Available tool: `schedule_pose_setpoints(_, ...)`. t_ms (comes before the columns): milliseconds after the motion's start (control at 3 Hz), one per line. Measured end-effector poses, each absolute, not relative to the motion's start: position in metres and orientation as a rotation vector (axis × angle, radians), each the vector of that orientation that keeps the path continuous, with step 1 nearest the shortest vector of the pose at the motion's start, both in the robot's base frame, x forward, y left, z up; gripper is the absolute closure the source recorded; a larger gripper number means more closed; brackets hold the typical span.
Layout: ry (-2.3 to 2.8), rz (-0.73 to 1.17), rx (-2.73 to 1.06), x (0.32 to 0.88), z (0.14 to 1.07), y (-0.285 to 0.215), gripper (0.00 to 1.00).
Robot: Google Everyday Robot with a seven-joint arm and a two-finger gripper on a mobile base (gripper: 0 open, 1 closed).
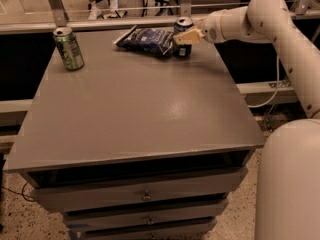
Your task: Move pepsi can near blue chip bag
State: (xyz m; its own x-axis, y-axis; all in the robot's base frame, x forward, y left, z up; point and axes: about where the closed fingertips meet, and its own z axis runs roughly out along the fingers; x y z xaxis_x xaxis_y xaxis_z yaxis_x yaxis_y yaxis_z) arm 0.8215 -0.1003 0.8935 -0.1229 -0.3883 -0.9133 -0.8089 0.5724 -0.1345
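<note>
The pepsi can (182, 49), dark blue with a silver top, stands upright at the far right of the grey tabletop (135, 99). It touches or nearly touches the right end of the blue chip bag (146, 39), which lies flat and crinkled at the far edge. My gripper (183, 37) reaches in from the right on the white arm (260, 19). Its tan fingers are opening around the can's upper half.
A green can (68, 48) stands upright at the far left of the table. A metal rail (125, 23) runs behind the table. Drawers (145, 194) sit below the front edge. A person's legs show beyond the rail.
</note>
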Motion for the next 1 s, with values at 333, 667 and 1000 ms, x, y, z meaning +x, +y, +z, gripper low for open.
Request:
schedule_pose_setpoints(333,1.75,0.507,-0.993,0.822,0.888,-0.098,0.35)
schedule_pose_setpoints(667,1.759,0.572,-0.979,0.814,0.885,-0.097,0.12)
schedule_pose_setpoints(1000,1.754,0.625,-0.967,0.799,0.892,-0.103,0.0)
